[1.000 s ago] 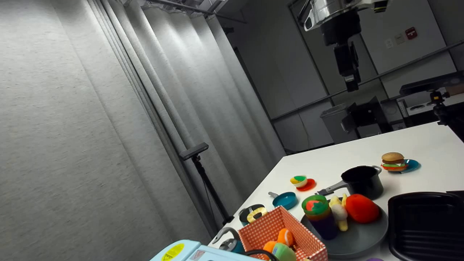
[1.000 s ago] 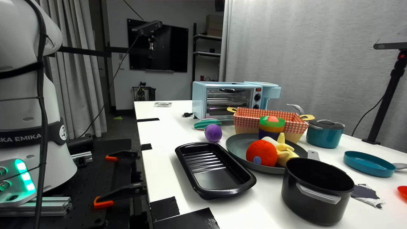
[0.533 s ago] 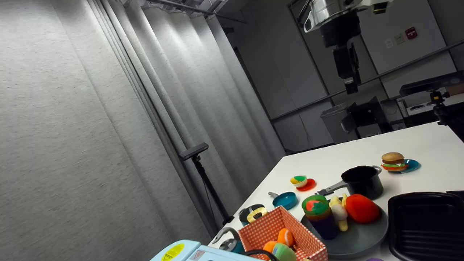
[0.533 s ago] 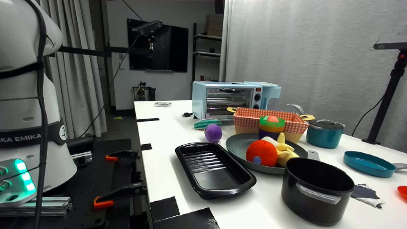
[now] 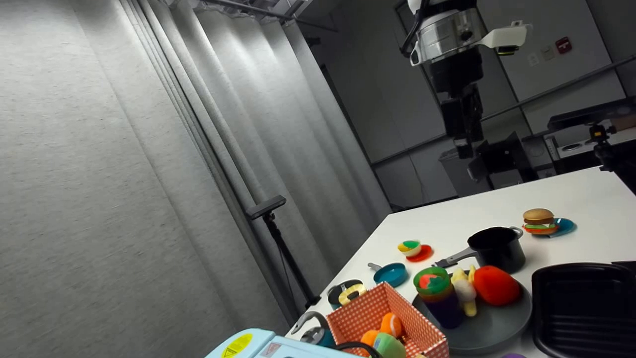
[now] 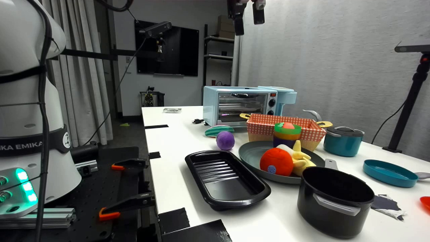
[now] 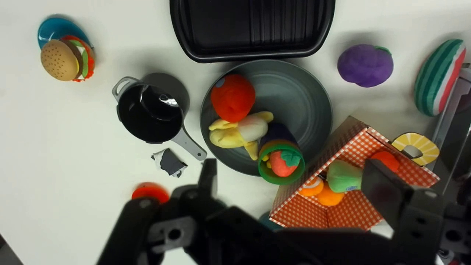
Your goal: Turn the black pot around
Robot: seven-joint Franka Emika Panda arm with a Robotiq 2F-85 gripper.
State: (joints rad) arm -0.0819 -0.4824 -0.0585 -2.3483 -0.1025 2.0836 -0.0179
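The black pot (image 7: 151, 112) stands upright on the white table. It has a long grey handle (image 7: 189, 144) on one side and a small grey loop handle on the opposite side. It also shows in both exterior views (image 5: 501, 252) (image 6: 331, 215); in both, its long handle is at least partly visible. My gripper (image 7: 294, 178) is open, with nothing between its fingers, and hangs high above the table. In an exterior view it is at the top edge (image 6: 249, 26), well above the objects. In an exterior view it (image 5: 464, 148) is high above the pot.
A grey plate (image 7: 305, 95) with toy foods and stacked cups lies beside the pot's handle. A black ridged pan (image 7: 220, 29), a toy burger (image 7: 60, 60), a red dish (image 7: 149, 191) and a checkered basket (image 7: 305, 213) are around. A blue oven (image 6: 231, 104) stands at the far end.
My gripper has moved down and slightly left in an exterior view, and its fingers have come further into view at the top of an exterior view. The pot has not moved.
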